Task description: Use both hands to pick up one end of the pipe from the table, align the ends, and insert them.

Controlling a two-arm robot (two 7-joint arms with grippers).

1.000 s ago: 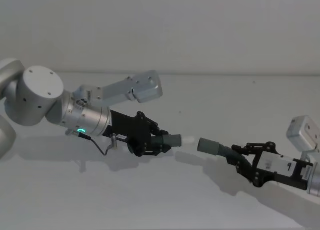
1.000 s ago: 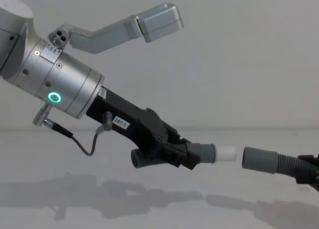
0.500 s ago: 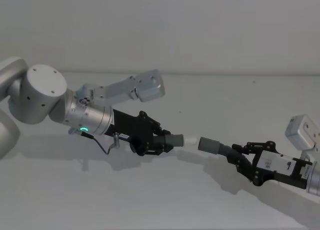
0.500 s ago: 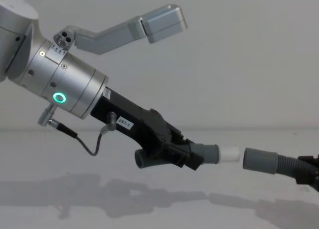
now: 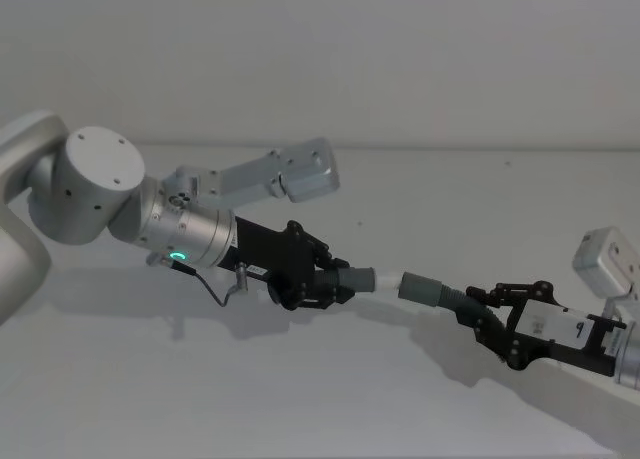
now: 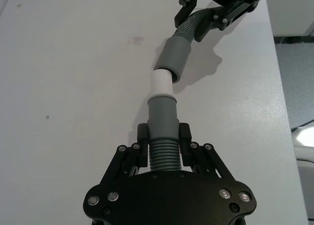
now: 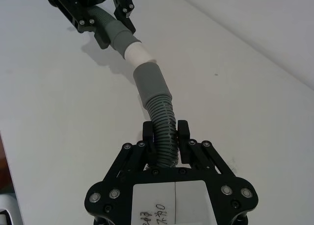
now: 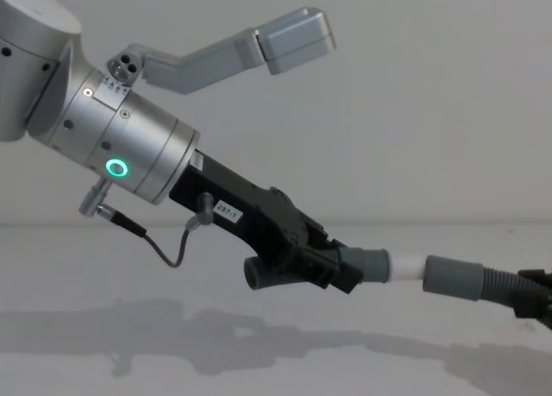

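Note:
My left gripper [image 5: 318, 281] is shut on the short dark pipe piece [image 5: 352, 278], held above the table [image 5: 300, 399]. That piece's grey collar [image 8: 373, 265] and white tip [image 8: 405, 267] point right. The right gripper [image 5: 488, 317] is shut on the ribbed piece [image 5: 455, 301], whose smooth grey socket [image 5: 420, 289] faces left. The white tip [image 6: 161, 83] meets the mouth of the socket [image 6: 174, 53] and looks just inside it, with most of the white still showing. In the right wrist view the ribbed piece [image 7: 164, 122] curves up to the socket [image 7: 149, 83], the white tip [image 7: 137, 52] and the left gripper [image 7: 93, 14].
The silver left wrist with a green ring light [image 8: 116, 167] and a grey camera bracket [image 8: 293, 38] reach in from the left. The table's front edge [image 6: 282, 87] runs close beside the right gripper. A pale wall stands behind the table.
My left gripper has moved right with the short piece. The gap between the white tip and the socket has closed. The right gripper has hardly moved.

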